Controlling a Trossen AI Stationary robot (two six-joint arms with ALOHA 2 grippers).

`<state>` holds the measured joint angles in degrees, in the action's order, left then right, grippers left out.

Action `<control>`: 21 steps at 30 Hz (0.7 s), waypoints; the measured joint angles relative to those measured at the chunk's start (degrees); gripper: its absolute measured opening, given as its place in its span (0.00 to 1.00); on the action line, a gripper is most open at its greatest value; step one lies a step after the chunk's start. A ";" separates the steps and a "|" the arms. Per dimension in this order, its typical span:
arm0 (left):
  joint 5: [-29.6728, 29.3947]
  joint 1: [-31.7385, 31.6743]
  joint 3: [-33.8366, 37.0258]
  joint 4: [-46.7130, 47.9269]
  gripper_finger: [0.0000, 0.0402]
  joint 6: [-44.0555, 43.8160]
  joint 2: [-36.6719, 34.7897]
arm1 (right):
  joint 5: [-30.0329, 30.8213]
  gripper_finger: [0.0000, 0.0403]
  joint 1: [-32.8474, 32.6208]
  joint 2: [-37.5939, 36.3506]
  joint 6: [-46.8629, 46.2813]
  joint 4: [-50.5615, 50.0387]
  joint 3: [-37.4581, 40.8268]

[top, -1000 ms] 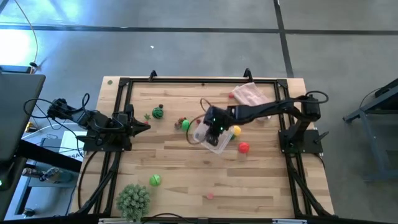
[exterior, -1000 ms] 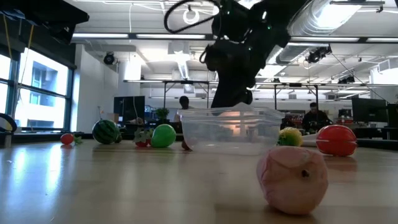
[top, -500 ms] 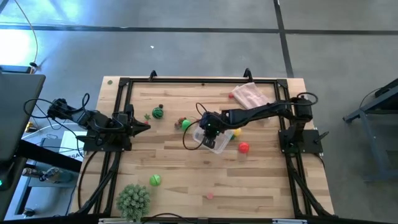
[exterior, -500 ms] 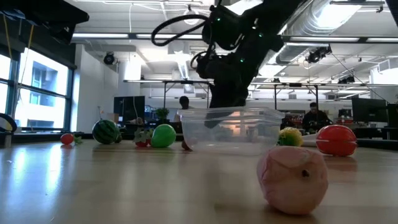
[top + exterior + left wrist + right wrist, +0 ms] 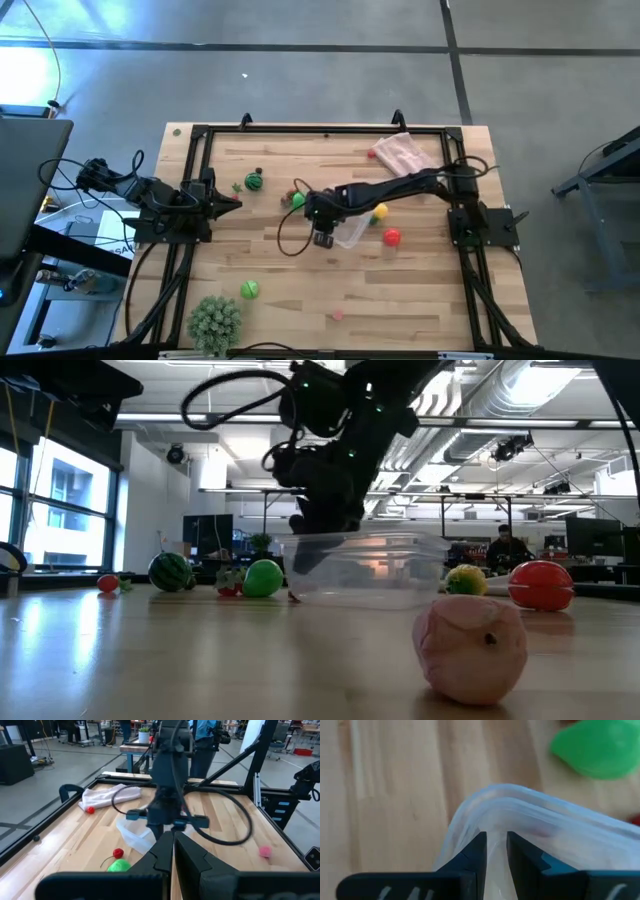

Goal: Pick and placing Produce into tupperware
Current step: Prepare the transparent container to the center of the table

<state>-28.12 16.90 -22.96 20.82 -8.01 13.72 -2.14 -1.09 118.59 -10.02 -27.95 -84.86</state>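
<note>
Part open at the clear squarish plastic tupperware's (image 5: 347,232) rim, right gripper (image 5: 323,237) sits at its corner nearest the left arm.

Right hand (image 5: 322,532) at clear tupperware (image 5: 370,570) rim; pink fruit (image 5: 470,648) nearest the camera.

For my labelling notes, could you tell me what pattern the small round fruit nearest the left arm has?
Dark green stripes, like a watermelon; clearest in the low view.
</note>
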 joint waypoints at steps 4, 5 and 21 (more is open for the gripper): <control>0.00 -0.01 0.00 0.40 0.02 0.00 0.00 | -0.17 0.17 -2.45 1.95 0.00 -3.15 -3.74; 0.00 -0.01 0.00 0.40 0.02 0.00 0.00 | -0.30 0.17 -3.05 2.10 -0.03 -3.30 -4.47; 0.00 -0.02 0.00 0.39 0.02 -0.03 0.00 | -4.89 0.17 -9.73 2.04 -5.60 -13.12 -7.11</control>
<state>-28.12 16.89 -22.96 21.21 -8.03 13.72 -7.03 -10.82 120.64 -15.62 -41.07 -91.97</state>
